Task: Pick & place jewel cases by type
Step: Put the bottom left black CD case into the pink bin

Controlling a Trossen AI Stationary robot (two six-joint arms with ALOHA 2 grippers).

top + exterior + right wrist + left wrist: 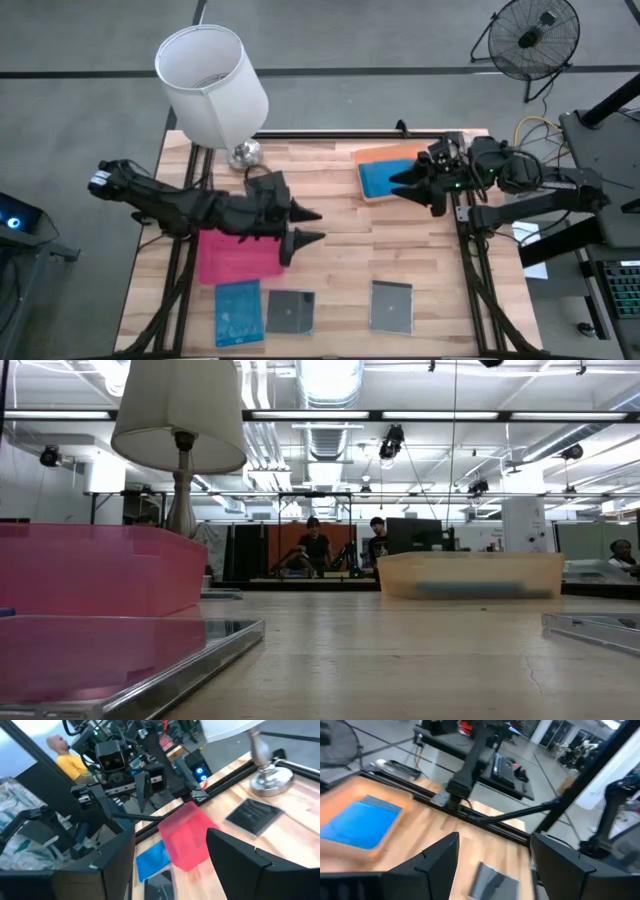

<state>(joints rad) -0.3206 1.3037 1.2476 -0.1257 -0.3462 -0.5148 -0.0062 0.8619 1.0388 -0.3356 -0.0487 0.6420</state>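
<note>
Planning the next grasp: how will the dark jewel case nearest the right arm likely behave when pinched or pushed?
The dark jewel case lies flat on the wooden table, so it probably slides instead of tipping. It looks thin and rigid, likely light. Its glossy plastic may slip, and gripping its low edge seems awkward.

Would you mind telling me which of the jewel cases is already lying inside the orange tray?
The blue jewel case by the right tool; the other blue case and two dark cases lie on bare wood along the table's opposite edge.

Left claw [308, 226] held mid-table, fingers spread and empty; right claw [398, 184] reaches inward — likewise parted, holding nothing.
</note>
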